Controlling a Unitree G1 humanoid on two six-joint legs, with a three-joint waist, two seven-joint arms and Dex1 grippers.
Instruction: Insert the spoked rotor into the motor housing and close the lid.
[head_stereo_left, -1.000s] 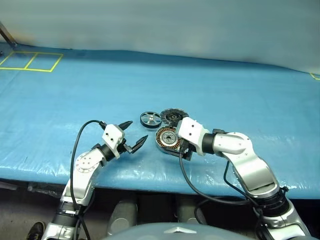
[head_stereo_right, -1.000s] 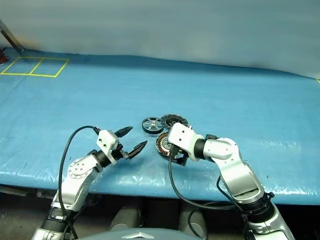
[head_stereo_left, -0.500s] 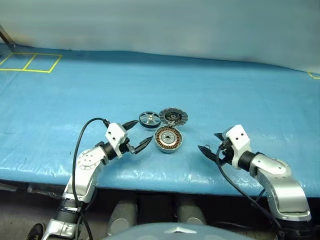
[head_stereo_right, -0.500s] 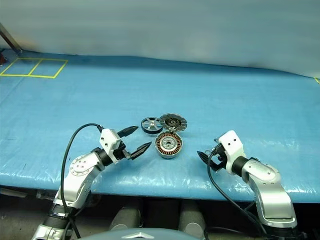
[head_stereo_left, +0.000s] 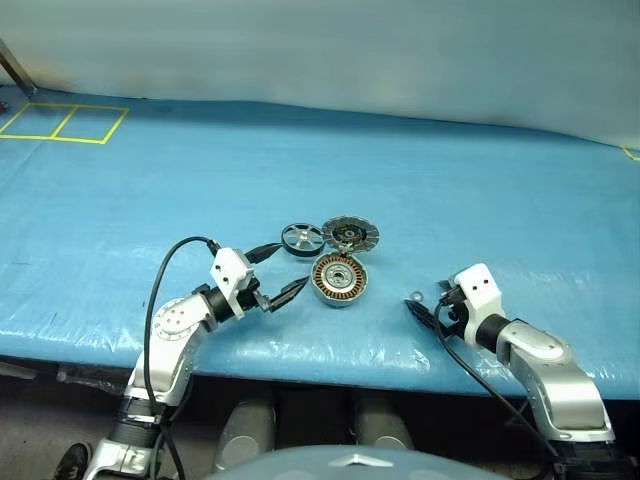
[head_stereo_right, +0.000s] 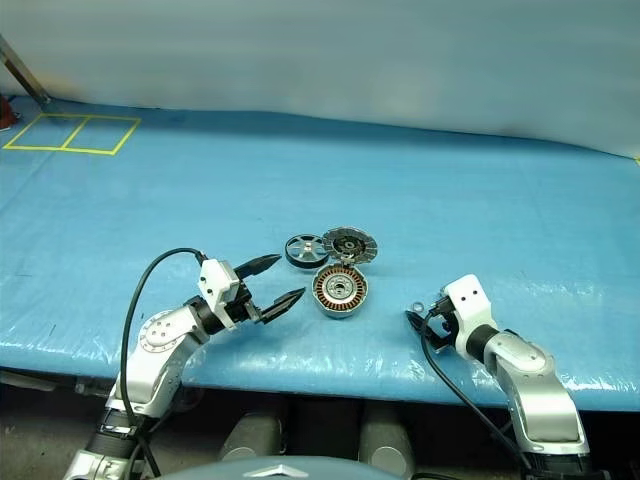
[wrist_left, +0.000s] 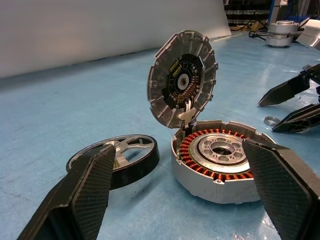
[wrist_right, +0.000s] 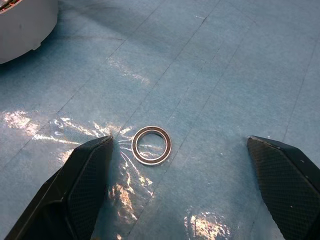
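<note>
the motor housing (wrist_right: 20, 27) gets chopped by the frame corner in the right wrist view, so just a pale bit of its wall shows. in the left wrist view the spoked rotor (wrist_left: 131, 155), sitting beside the housing, is partly hidden behind a near black finger (wrist_left: 85, 195). the lid (head_stereo_left: 350, 234) stands tilted behind the housing, and its far face can't be seen. the small ring (head_stereo_left: 416, 295) beside the housing is too tiny in the head views to tell what it's made of.
</note>
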